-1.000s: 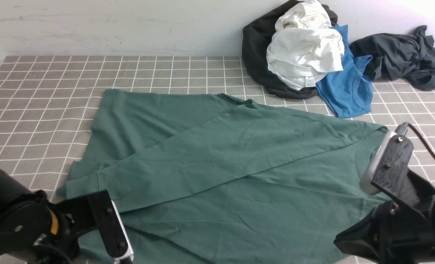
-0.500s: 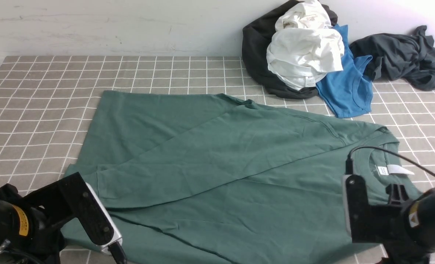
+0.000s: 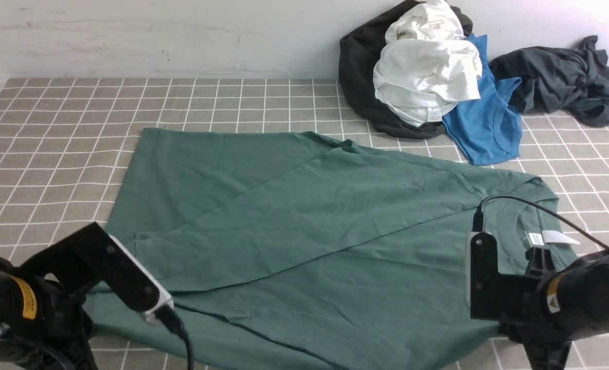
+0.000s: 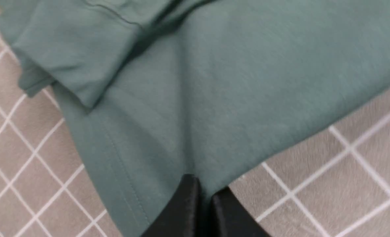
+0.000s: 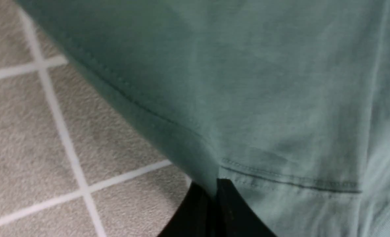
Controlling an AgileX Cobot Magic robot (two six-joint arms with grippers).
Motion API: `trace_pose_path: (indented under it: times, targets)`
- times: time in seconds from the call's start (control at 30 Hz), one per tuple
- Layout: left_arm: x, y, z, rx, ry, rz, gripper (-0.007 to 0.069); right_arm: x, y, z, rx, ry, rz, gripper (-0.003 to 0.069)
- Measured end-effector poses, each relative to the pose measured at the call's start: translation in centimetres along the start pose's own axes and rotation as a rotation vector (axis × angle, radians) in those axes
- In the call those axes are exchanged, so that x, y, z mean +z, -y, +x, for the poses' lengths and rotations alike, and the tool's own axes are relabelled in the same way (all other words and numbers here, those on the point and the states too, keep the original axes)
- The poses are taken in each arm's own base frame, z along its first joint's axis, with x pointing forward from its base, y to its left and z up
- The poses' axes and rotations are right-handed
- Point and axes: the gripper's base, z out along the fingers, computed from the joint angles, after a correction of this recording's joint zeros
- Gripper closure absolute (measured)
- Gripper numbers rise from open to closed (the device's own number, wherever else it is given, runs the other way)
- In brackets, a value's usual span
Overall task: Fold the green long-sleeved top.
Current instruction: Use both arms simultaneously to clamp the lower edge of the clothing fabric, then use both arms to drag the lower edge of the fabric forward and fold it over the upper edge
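Note:
The green long-sleeved top (image 3: 304, 216) lies spread flat on the checked cloth, with one sleeve folded slantwise across its body. Its neck, with the white label (image 3: 551, 237), points right. My left arm (image 3: 78, 282) is low at the top's near left corner. In the left wrist view the left gripper (image 4: 205, 192) is shut on the green hem (image 4: 155, 138). My right arm (image 3: 530, 293) is low at the near right, beside the collar. In the right wrist view the right gripper (image 5: 214, 187) is shut on a stitched edge of the top (image 5: 247, 115). Both grippers' fingertips are hidden in the front view.
A heap of clothes sits at the back right against the wall: a black garment (image 3: 358, 77), a white one (image 3: 427, 67), a bright blue shirt (image 3: 484, 123) and a dark grey garment (image 3: 566, 77). The checked tablecloth (image 3: 53, 128) shows bare at the left.
My right arm dropped from above the collar to the near right edge and pinched the fabric, so the neck label shows. My left arm lifted the hem a little.

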Motion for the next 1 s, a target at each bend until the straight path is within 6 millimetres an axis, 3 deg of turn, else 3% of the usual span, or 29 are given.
trace_pose_path:
  times: [0.2, 0.23, 0.33, 0.37, 0.47, 0.57, 0.6, 0.63, 0.7, 0.77, 0.8, 0.87, 0.93, 1.0]
  targets:
    - [-2.3, -3.2, -4.2, -0.212, 0.059, -0.070, 0.0628, -2.2, 3.9, -1.4, 0.267, -0.025, 0.036, 0.0662]
    - [-2.3, -3.4, -4.6, -0.217, 0.062, -0.072, 0.0628, -2.4, 4.4, -1.6, 0.274, -0.019, 0.046, 0.0662]
    - [-0.3, -7.0, -8.3, -0.289, 0.075, -0.107, 0.0628, -3.1, 9.1, -2.4, 0.374, 0.025, 0.128, 0.0662]
    - [-0.4, -7.4, -8.8, -0.294, 0.090, -0.113, 0.0628, -2.8, 9.3, -2.5, 0.381, 0.024, 0.126, 0.0662]
    - [2.5, -10.8, -12.3, -0.333, 0.106, -0.140, 0.0624, -1.9, 13.2, -2.9, 0.446, 0.047, 0.166, 0.0662]
    - [6.7, -14.5, -16.8, -0.356, 0.109, -0.160, 0.0622, 0.9, 17.2, -3.3, 0.494, 0.039, 0.174, 0.0662]
    - [6.9, -14.6, -17.1, -0.356, 0.110, -0.161, 0.0622, 1.5, 17.3, -3.3, 0.495, 0.032, 0.166, 0.0662]
    - [9.1, -15.9, -19.1, -0.359, 0.115, -0.167, 0.0622, 2.7, 18.9, -3.6, 0.503, 0.028, 0.172, 0.0662]
    - [10.1, -16.4, -19.9, -0.361, 0.114, -0.169, 0.0622, 3.9, 19.5, -3.7, 0.502, 0.018, 0.168, 0.0662]
    - [13.3, -17.3, -21.6, -0.364, 0.099, -0.168, 0.0622, 5.3, 20.9, -3.9, 0.502, 0.021, 0.185, 0.0662]
    - [15.1, -18.1, -22.8, -0.370, 0.096, -0.173, 0.0622, 6.9, 21.9, -4.1, 0.506, 0.019, 0.189, 0.0662]
    - [16.6, -18.5, -23.4, -0.372, 0.083, -0.177, 0.0622, 7.5, 22.3, -4.1, 0.515, 0.024, 0.192, 0.0661]
    - [19.3, -19.2, -24.2, -0.384, 0.039, -0.179, 0.0606, 8.5, 23.2, -4.1, 0.585, 0.053, 0.184, 0.0641]
    - [20.2, -19.5, -24.2, -0.399, 0.005, -0.176, 0.0572, 8.7, 23.5, -4.0, 0.627, 0.071, 0.181, 0.0597]
